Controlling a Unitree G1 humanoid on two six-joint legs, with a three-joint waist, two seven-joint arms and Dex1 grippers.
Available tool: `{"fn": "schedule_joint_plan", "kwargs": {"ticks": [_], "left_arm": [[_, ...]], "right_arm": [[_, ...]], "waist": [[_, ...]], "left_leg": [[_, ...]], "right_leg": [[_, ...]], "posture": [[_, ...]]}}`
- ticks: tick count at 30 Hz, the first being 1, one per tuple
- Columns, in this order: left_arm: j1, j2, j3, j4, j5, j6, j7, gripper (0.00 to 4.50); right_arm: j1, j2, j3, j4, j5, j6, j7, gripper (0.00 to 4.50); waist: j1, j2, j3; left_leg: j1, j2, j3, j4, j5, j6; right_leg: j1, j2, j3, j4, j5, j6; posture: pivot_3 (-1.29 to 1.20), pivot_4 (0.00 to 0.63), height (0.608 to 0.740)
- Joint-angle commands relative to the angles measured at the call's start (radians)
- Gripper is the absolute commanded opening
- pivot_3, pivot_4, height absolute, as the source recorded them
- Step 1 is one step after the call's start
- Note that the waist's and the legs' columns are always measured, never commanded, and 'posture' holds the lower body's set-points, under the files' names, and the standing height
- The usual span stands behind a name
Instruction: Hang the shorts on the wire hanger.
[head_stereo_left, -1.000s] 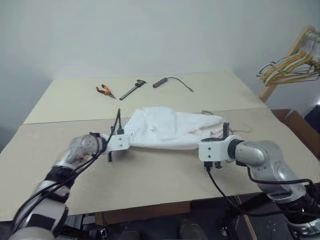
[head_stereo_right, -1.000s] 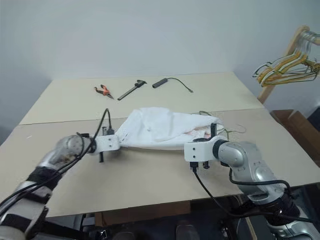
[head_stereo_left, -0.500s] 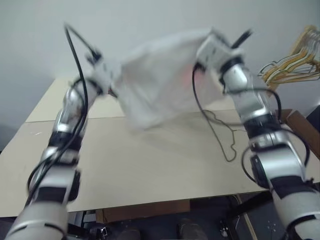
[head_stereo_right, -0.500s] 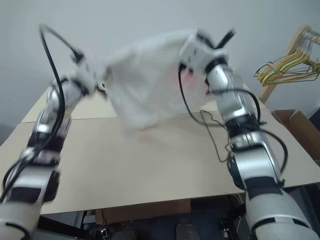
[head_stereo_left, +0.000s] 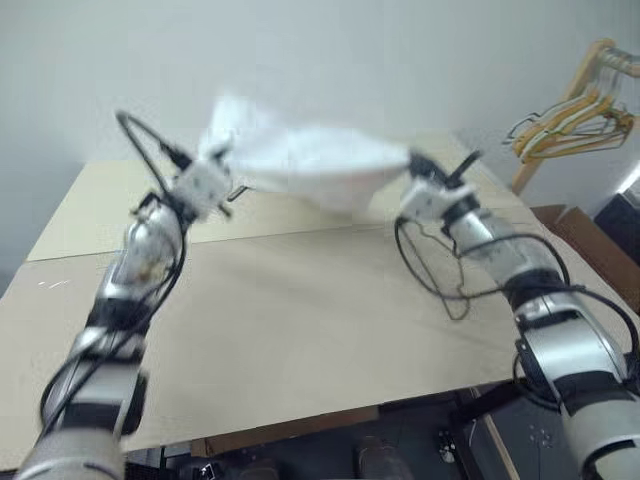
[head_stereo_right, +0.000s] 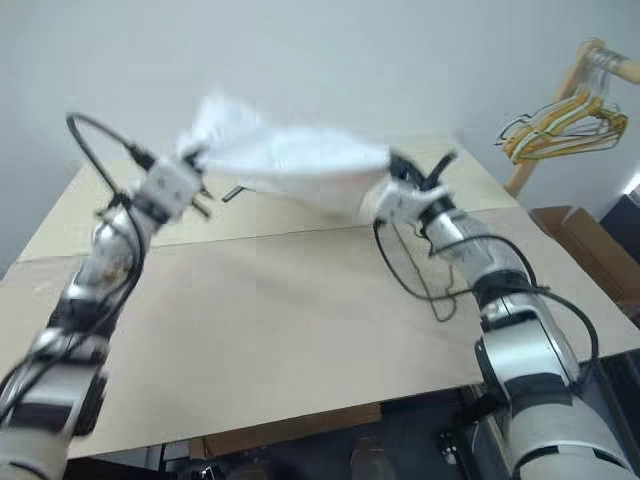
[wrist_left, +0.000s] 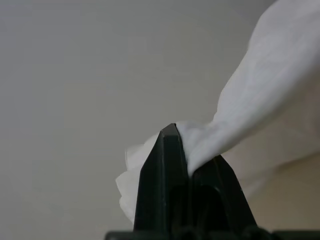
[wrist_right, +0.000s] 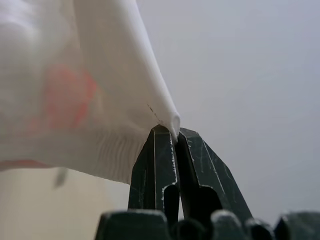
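The white shorts hang in the air over the far half of the table, stretched between my two grippers. My left gripper is shut on their one end, and the left wrist view shows white cloth pinched between the black fingers. At the other end my right gripper is shut on the waistband's end; a pink-red patch shows on the cloth beside it. The thin wire hanger lies on the table under my right forearm, partly tangled by eye with the arm's black cable.
The table is a pale beige board with a seam across its middle. A wooden rack with a bunch of yellow and pale hangers stands off the table's far right corner. A brown box sits beside the table's right edge.
The shorts, lying on the table a second ago, were swung high and now sit lower, pulled out flat between the grippers. Both arms have come down and reached forward.
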Motion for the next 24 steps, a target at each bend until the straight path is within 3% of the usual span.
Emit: {"fn": "schedule_joint_plan", "kwargs": {"ticks": [1, 5, 9, 12, 16, 20, 24], "left_arm": [[0.150, 0.113, 0.073, -0.310, -0.183, 0.138, -0.199, 0.05], [0.396, 0.277, 0.193, -0.533, -0.315, 0.324, -0.364, 0.05], [0.613, 0.401, 0.340, -0.668, -0.361, 0.403, -0.522, 0.05], [0.764, 0.438, 0.452, -0.773, -0.398, 0.461, -0.639, 0.05], [0.915, 0.429, 0.520, -0.895, -0.404, 0.496, -0.742, 0.05], [0.899, 0.405, 0.447, -0.961, -0.377, 0.554, -0.686, 0.05], [0.897, 0.404, 0.413, -1.010, -0.391, 0.591, -0.699, 0.05]], "right_arm": [[0.050, -0.031, 0.012, -0.055, 0.111, -0.129, 0.232, 0.00], [0.124, -0.034, 0.011, -0.093, 0.243, -0.170, 0.470, 0.00], [0.154, -0.066, 0.034, -0.114, 0.223, -0.238, 0.561, 0.00], [0.179, -0.095, 0.056, -0.139, 0.164, -0.271, 0.579, 0.00], [0.198, -0.140, 0.069, -0.161, 0.035, -0.276, 0.505, 0.00], [0.219, -0.182, 0.067, -0.187, -0.085, -0.234, 0.388, 0.00], [0.294, -0.227, 0.058, -0.252, -0.066, -0.255, 0.383, 0.00]], "waist": [[-0.016, 0.000, 0.000], [-0.046, 0.000, 0.002], [-0.043, 0.003, 0.020], [-0.030, -0.001, 0.025], [-0.009, 0.000, 0.025], [0.014, 0.000, 0.025], [0.021, -0.001, 0.025]], "left_leg": [[0.001, 0.000, -0.001, 0.000, -0.003, 0.005], [0.009, 0.001, -0.003, 0.001, -0.006, 0.010], [0.050, 0.003, 0.000, 0.001, -0.008, 0.015], [0.068, 0.008, -0.001, -0.001, -0.009, 0.015], [0.070, 0.010, 0.001, -0.001, -0.009, 0.015], [0.065, 0.010, 0.002, -0.001, -0.010, 0.016], [0.061, 0.010, 0.004, -0.001, -0.012, 0.018]], "right_leg": [[0.001, 0.000, 0.000, 0.000, 0.000, 0.000], [0.008, 0.001, 0.003, 0.001, 0.001, -0.002], [0.051, 0.006, 0.003, -0.002, -0.009, 0.002], [0.073, 0.008, 0.001, 0.000, -0.016, -0.007], [0.067, 0.010, 0.001, 0.002, -0.017, -0.009], [0.061, 0.010, 0.001, 0.002, -0.014, -0.011], [0.058, 0.010, 0.000, 0.001, -0.012, -0.014]], "posture": [[-0.05, 0.000, 0.740], [-0.04, 0.000, 0.740], [-0.03, 0.000, 0.740], [-0.03, 0.000, 0.740], [-0.04, 0.000, 0.740], [-0.05, 0.000, 0.740], [-0.07, 0.000, 0.740]]}}
